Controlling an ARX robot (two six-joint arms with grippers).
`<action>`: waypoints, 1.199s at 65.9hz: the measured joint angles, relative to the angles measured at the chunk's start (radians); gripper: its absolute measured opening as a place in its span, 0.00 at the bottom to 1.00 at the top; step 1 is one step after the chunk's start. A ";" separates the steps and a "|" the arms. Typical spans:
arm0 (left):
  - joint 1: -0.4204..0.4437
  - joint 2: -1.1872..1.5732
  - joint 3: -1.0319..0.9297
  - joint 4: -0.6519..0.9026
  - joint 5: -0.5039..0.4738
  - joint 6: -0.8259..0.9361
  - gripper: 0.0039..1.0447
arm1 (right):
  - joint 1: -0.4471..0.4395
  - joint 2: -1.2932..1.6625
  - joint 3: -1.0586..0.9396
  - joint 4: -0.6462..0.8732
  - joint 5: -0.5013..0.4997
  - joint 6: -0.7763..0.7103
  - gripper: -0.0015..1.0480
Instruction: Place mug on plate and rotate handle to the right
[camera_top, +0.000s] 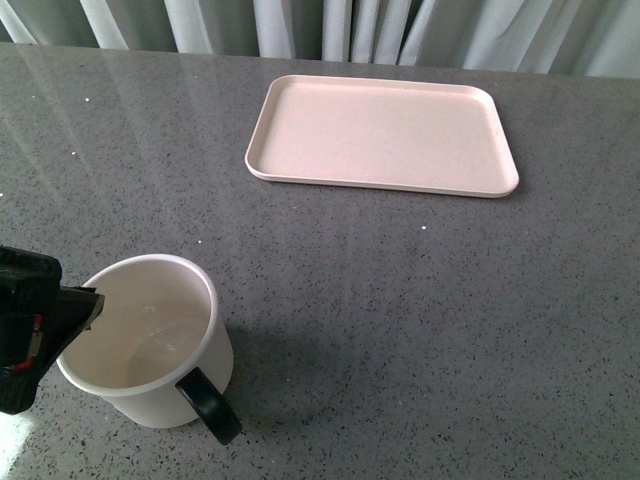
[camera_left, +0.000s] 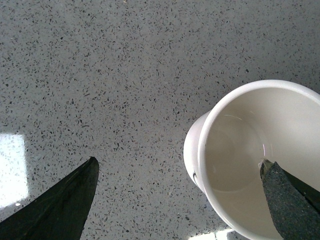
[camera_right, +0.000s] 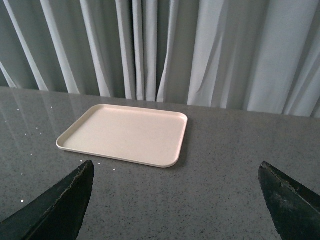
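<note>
The white mug (camera_top: 150, 340) stands upright on the grey countertop near the front left, and its black handle (camera_top: 212, 405) points toward the front right. In the left wrist view my left gripper (camera_left: 178, 161) is open and straddles the mug's (camera_left: 240, 145) wall. One finger (camera_left: 290, 202) is over the mug's opening and the other (camera_left: 62, 205) is outside it. The front view shows a fingertip (camera_top: 92, 300) at the mug's left rim. The pale pink plate (camera_top: 380, 130) lies empty at the far side. My right gripper (camera_right: 176, 164) is open above the countertop, facing the plate (camera_right: 125, 132).
The grey speckled countertop (camera_top: 420, 300) stretches between the mug and the plate. Pale curtains (camera_right: 165, 50) hang behind the table's far edge. A bright patch of light (camera_left: 10, 167) lies on the counter beside the left gripper.
</note>
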 joint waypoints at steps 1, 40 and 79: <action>-0.002 0.008 0.003 0.000 0.000 0.000 0.91 | 0.000 0.000 0.000 0.000 0.000 0.000 0.91; -0.052 0.199 0.101 0.007 0.016 0.056 0.73 | 0.000 0.000 0.000 0.000 0.000 0.000 0.91; -0.071 0.212 0.132 -0.050 0.035 0.060 0.02 | 0.000 0.000 0.000 0.000 0.000 0.000 0.91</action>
